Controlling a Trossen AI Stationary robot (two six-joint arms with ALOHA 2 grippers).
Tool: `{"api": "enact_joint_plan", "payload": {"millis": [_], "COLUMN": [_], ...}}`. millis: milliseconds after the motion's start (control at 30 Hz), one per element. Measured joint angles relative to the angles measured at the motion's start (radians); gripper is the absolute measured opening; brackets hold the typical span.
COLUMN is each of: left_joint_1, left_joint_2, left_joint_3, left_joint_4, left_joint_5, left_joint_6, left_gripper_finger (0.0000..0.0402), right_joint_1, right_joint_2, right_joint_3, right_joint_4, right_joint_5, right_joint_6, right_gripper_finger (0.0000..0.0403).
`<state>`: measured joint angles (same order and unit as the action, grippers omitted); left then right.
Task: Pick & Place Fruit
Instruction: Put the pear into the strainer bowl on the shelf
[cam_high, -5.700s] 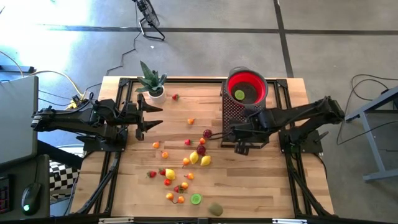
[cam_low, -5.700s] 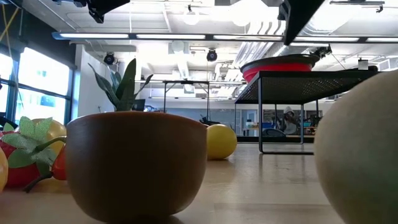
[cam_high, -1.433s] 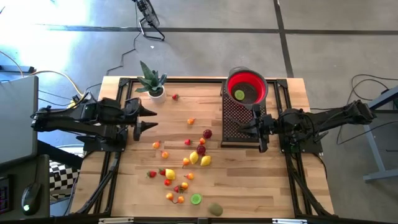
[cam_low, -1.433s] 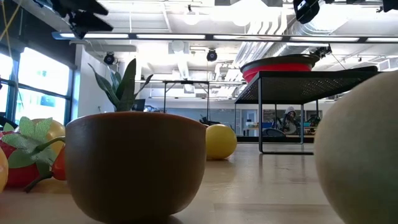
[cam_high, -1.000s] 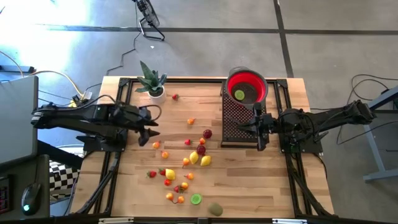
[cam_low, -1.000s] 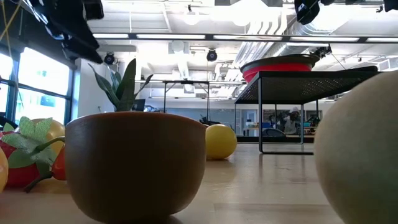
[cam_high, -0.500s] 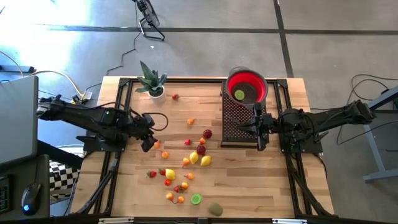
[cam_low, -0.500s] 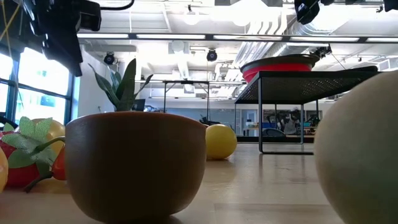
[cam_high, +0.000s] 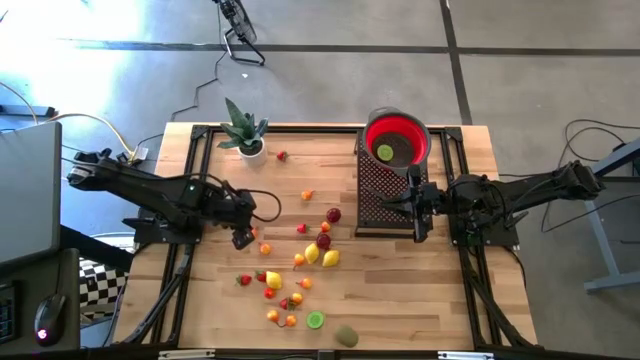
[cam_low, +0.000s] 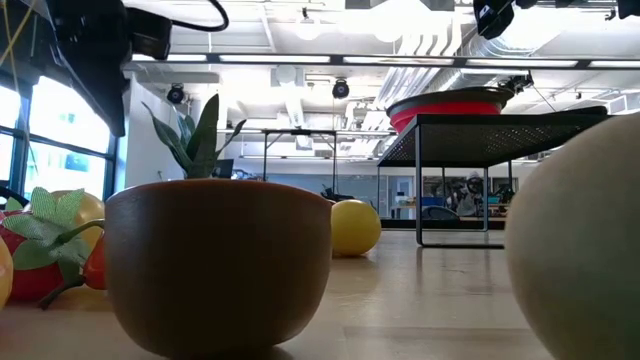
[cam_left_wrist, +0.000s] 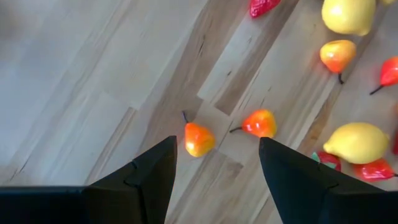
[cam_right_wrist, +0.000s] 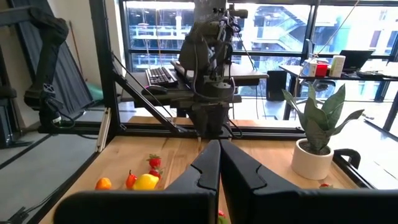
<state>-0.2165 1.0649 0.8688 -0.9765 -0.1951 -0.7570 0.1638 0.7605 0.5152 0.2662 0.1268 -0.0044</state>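
Note:
Several small toy fruits lie scattered on the wooden table (cam_high: 200, 300). My left gripper (cam_left_wrist: 216, 142) is open and points steeply down above two orange fruits (cam_left_wrist: 198, 139) (cam_left_wrist: 260, 123), touching neither. In the high view it (cam_high: 243, 228) hangs just left of them (cam_high: 251, 233) (cam_high: 265, 248). A yellow lemon (cam_left_wrist: 348, 142) lies farther toward the table's middle. The red bowl (cam_high: 425, 140) sits on a black mesh stand (cam_high: 375, 195) and holds one green fruit (cam_high: 385, 152). My right gripper (cam_right_wrist: 219, 144) is shut, level and empty over that stand (cam_high: 385, 207).
A spiky potted plant (cam_high: 243, 132) stands at the far left of the table. More fruits cluster near the middle (cam_high: 322, 250) and toward the near edge (cam_high: 280, 300). Black frame rails (cam_high: 185, 260) run along both sides of the table.
My left gripper has swung toward the table's near edge and down, and has tipped from nearly level to steeply downward over the two orange fruits. It has stayed open. The fruits have not moved.

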Motion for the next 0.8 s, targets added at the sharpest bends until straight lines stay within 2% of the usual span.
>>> {"api": "enact_joint_plan", "payload": {"millis": [333, 633, 800], "left_joint_1": [0.0, 0.0, 0.0], "left_joint_2": [0.001, 0.001, 0.001], "left_joint_3": [-0.001, -0.098, -0.139], "left_joint_4": [0.009, 0.022, 0.091], "left_joint_5": [0.018, 0.058, 0.059], "left_joint_6": [-0.084, -0.176, -0.194], "left_gripper_finger": [0.0222, 0.0222, 0.0222], "right_joint_1": [0.0, 0.0, 0.0], "right_joint_2": [0.0, 0.0, 0.0], "right_joint_3": [0.0, 0.0, 0.0], "right_joint_4": [-0.009, -0.019, -0.02], "right_joint_5": [0.0, 0.0, 0.001], "right_joint_6": [0.0, 0.0, 0.0], "right_gripper_finger": [0.0004, 0.0004, 0.0004]}}
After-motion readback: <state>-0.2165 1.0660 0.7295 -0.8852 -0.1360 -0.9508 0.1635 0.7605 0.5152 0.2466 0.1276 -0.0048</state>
